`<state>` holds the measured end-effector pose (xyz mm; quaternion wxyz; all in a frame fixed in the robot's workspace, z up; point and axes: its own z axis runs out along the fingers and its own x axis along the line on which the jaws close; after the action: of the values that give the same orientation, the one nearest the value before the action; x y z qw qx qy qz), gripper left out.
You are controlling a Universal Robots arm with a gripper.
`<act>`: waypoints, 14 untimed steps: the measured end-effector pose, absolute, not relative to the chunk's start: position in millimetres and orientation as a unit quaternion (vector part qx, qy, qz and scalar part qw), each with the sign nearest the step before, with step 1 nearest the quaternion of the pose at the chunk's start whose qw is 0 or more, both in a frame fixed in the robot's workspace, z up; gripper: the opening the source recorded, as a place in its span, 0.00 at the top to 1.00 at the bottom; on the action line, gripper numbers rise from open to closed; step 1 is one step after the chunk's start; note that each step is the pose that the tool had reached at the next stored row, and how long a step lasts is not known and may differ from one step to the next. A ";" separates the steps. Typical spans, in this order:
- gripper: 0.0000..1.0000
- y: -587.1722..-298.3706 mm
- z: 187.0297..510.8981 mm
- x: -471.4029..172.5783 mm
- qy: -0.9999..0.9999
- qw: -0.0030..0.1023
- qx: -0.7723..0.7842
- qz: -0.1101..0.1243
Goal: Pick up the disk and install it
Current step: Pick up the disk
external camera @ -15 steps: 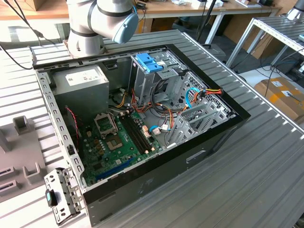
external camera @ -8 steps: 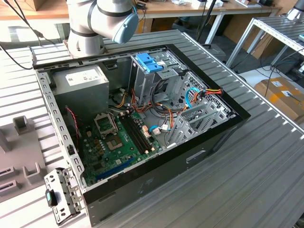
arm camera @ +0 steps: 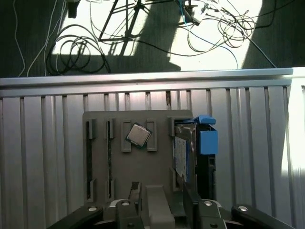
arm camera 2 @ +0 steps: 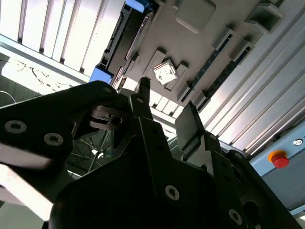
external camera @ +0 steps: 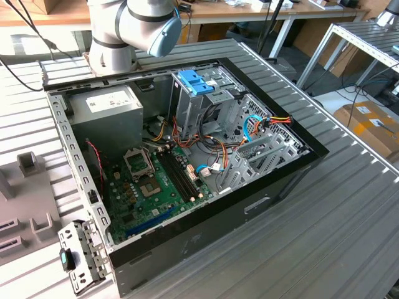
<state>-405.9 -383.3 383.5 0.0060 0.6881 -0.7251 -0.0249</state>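
Observation:
The disk point(arm camera: 183, 157) stands on edge in a slot of a grey fixture plate point(arm camera: 138, 171), its bright blue rail point(arm camera: 208, 140) on the outer side. The second wrist view shows the same disk point(arm camera 2: 125, 38) as a dark slab with blue ends. My gripper point(arm camera: 161, 191) hovers above the plate beside the disk, apart from it. Its black fingers point(arm camera 2: 189, 119) stand open with nothing between them. In the exterior view the open computer case point(external camera: 187, 156) lies on the ribbed metal table, with a paler blue tray point(external camera: 195, 81) on top of its drive cage.
A loose processor chip point(arm camera: 138, 135) lies on the fixture plate near the disk. Cables point(arm camera: 81, 52) trail on the floor past the table edge. A red stop button point(arm camera 2: 279, 160) sits on a light blue panel beyond the table's edge. A metal bracket point(external camera: 78, 255) lies at the case's corner.

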 end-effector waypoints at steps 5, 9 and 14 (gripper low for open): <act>0.40 -383.3 383.5 -405.9 -0.725 0.006 0.688 -0.025; 0.40 -383.3 383.3 -405.8 -0.725 0.006 0.688 -0.025; 0.40 -382.3 382.7 -405.8 -0.725 0.006 0.688 -0.025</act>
<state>-405.8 -382.3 382.7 0.0060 0.6881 -0.7251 -0.0249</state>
